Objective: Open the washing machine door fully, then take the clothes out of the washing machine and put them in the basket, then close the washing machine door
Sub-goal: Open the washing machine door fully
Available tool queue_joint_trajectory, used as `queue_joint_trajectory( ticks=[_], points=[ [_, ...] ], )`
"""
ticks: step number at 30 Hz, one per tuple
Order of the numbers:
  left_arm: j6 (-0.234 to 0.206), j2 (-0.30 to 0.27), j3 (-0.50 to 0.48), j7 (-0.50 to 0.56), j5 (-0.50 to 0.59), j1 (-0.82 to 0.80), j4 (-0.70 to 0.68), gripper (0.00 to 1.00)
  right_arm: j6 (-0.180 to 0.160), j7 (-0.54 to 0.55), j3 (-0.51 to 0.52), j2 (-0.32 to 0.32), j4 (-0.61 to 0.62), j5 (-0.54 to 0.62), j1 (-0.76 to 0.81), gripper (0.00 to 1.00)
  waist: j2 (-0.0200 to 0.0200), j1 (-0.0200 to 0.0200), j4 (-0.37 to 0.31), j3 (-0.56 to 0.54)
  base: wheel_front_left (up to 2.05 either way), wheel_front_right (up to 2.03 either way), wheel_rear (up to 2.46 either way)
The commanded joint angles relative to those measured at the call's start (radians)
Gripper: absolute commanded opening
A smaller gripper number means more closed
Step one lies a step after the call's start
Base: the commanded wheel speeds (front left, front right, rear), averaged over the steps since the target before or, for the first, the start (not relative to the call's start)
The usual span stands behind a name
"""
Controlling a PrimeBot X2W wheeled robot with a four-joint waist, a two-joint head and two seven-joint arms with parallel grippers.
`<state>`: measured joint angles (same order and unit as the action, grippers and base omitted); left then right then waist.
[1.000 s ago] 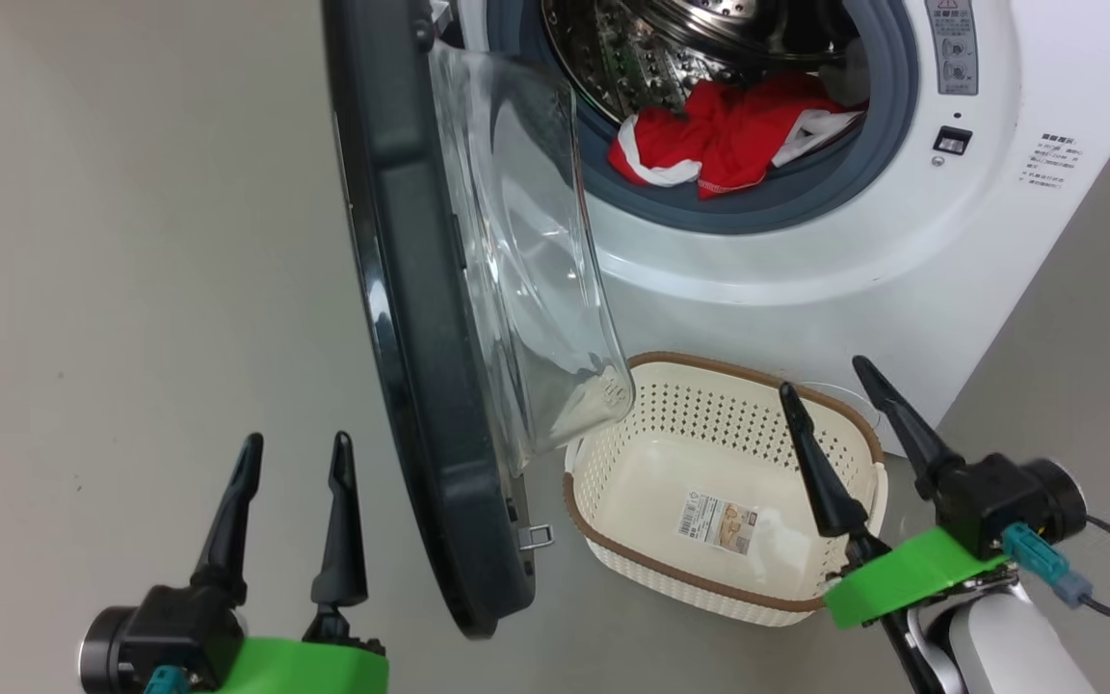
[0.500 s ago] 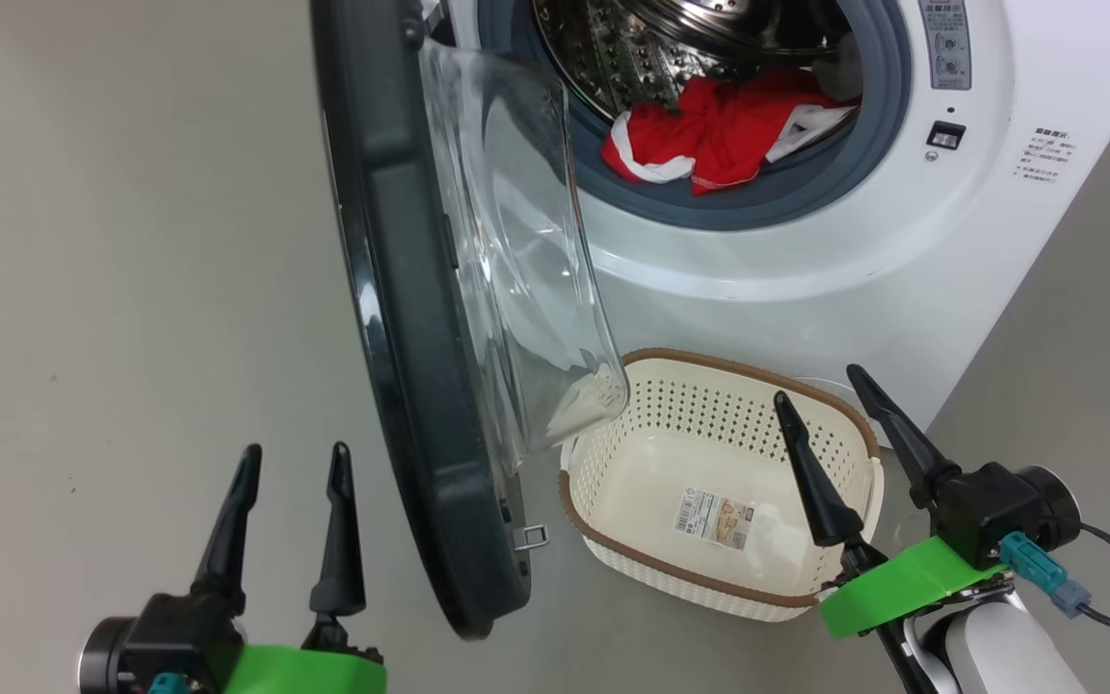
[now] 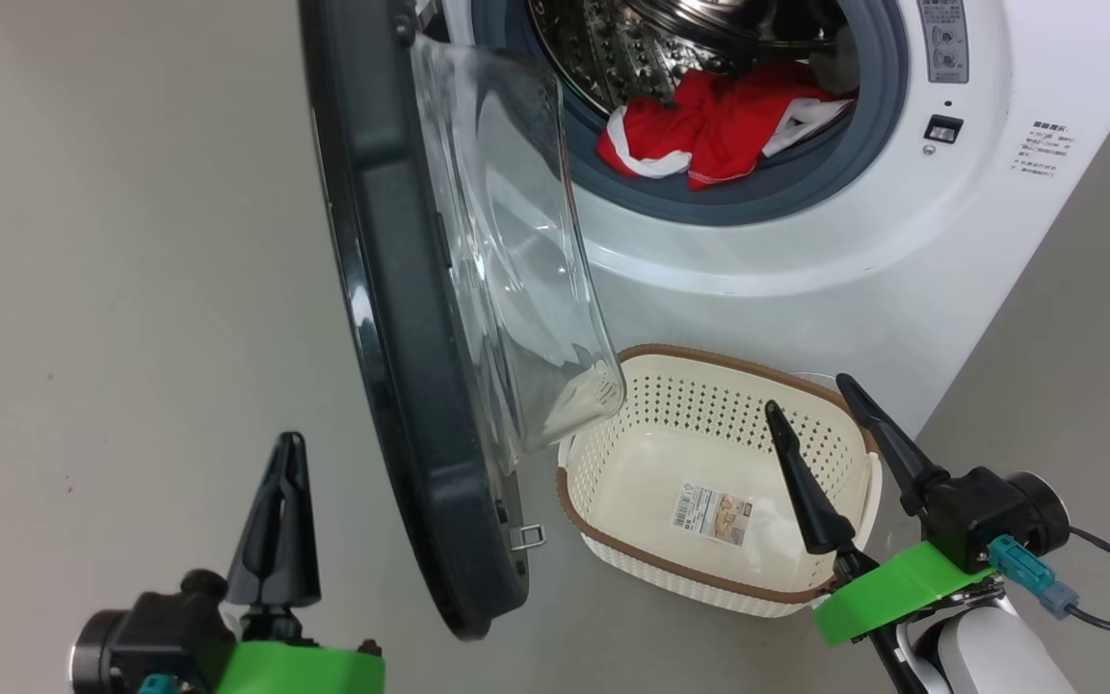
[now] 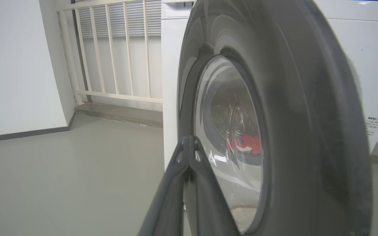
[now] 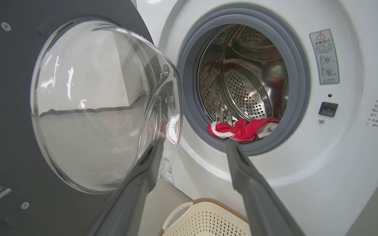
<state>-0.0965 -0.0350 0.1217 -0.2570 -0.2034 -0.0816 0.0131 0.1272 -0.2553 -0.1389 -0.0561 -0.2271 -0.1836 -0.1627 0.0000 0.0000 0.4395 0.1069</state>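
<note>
The washing machine door (image 3: 401,318) stands swung out roughly square to the white washing machine (image 3: 806,280), so the opening step seems in hand, though whether the hinge has more travel is hard to judge from these angles. The left tool (image 3: 290,445) is pinched shut on nothing just outside the door's glossy black rim. The next move likely calls for nudging that slick, hard rim wider before the right tool (image 3: 807,395), spread wide and empty above the cream perforated basket (image 3: 700,424) on the floor (image 3: 131,241), goes for the clothes (image 3: 709,135), soft crumpled red fabric with white trim draped over the grey rubber ring (image 3: 757,198).
</note>
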Motion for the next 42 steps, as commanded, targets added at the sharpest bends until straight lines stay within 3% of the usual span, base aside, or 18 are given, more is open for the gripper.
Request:
queue_joint_trajectory(
  ticks=[1,13,25,33,42],
  points=[
    [-0.005,-0.015,-0.036,-0.005,0.002,-0.034,-0.032,0.00,0.003,-0.006,-0.025,0.006,0.022,-0.002,-0.013,1.00,0.0000,0.0000,0.000,0.000,0.00,0.00,0.00],
    [-0.010,-0.015,-0.029,-0.005,0.032,-0.112,-0.263,0.00,0.003,-0.006,-0.029,0.006,0.020,-0.005,-0.021,1.00,0.0000,0.0000,-0.010,-0.003,0.00,0.00,0.00],
    [0.002,-0.015,0.145,0.009,0.052,-0.125,-0.396,0.00,0.003,-0.006,-0.033,0.006,0.024,-0.004,-0.020,1.00,0.0000,0.0000,-0.024,0.002,0.00,0.00,0.00],
    [0.017,-0.015,0.264,0.103,0.038,-0.111,-0.386,0.00,0.003,-0.006,-0.033,0.006,0.024,-0.004,-0.022,1.00,0.0000,0.0000,-0.030,0.008,0.00,0.00,0.00],
    [-0.010,-0.019,0.343,0.274,0.039,-0.063,-0.362,0.00,0.003,-0.006,-0.029,0.006,0.023,-0.003,-0.019,1.00,0.0000,0.0000,-0.032,0.008,0.00,0.00,0.00]
  ],
)
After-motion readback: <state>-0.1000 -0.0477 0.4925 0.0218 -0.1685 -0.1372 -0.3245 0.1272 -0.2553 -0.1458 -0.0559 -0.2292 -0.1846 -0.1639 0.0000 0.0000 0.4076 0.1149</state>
